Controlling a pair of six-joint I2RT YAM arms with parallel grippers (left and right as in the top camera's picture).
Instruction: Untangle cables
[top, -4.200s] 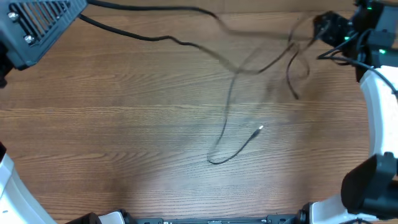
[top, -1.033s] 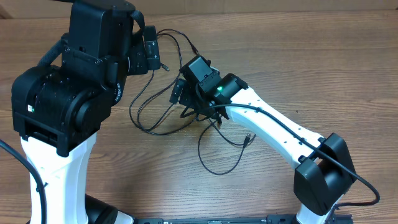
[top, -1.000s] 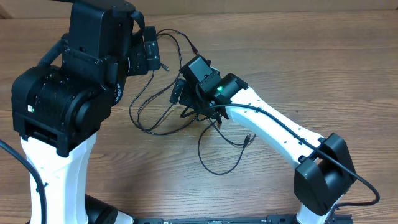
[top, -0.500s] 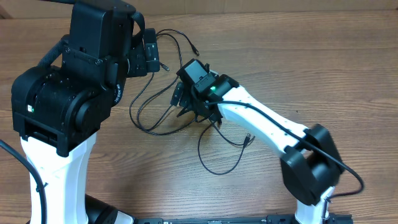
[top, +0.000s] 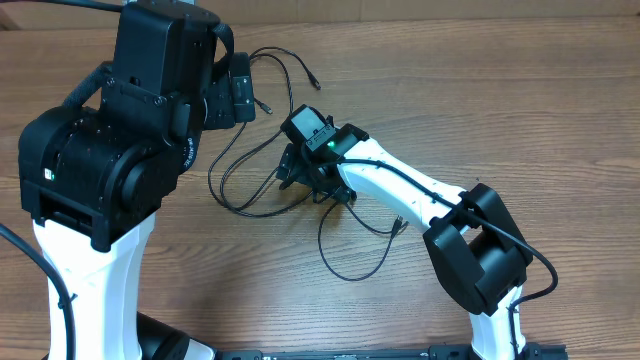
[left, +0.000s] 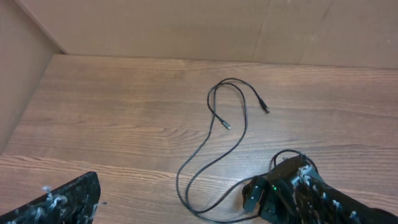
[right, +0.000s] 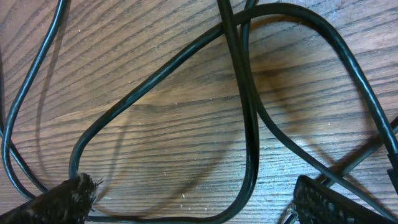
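The worktop (top: 520, 110) is pale brown wood-grain laminate. In the left wrist view, plain brown board walls (left: 186, 25) rise at its far edge and along its left side. At the left of the overhead view stands the left arm (top: 110, 170), a bulky black housing on a white column. It sits close under the camera and hides much of that side of the worktop. The left hand (top: 242, 95) points toward the middle, held above the surface. Two fuzzy fingertips enter its own camera, well apart, so I can tell it is spread.

Just right of it lie the cables (right: 250, 124), thin black cords resting on the worktop in loose, overlapping loops. One strand runs toward the far edge and ends in a far plug (top: 315, 86). Another sags toward the near edge and ends in a near plug (top: 400, 222) beside the right arm (top: 400, 185). That arm reaches in diagonally from the near right, and its white link and black wrist with a green light cover the centre of the tangle. The right hand (right: 199, 200) is released: its fingers (right: 59, 202) are well apart just above the wood, with crossing strands lying between them and nothing gripped.
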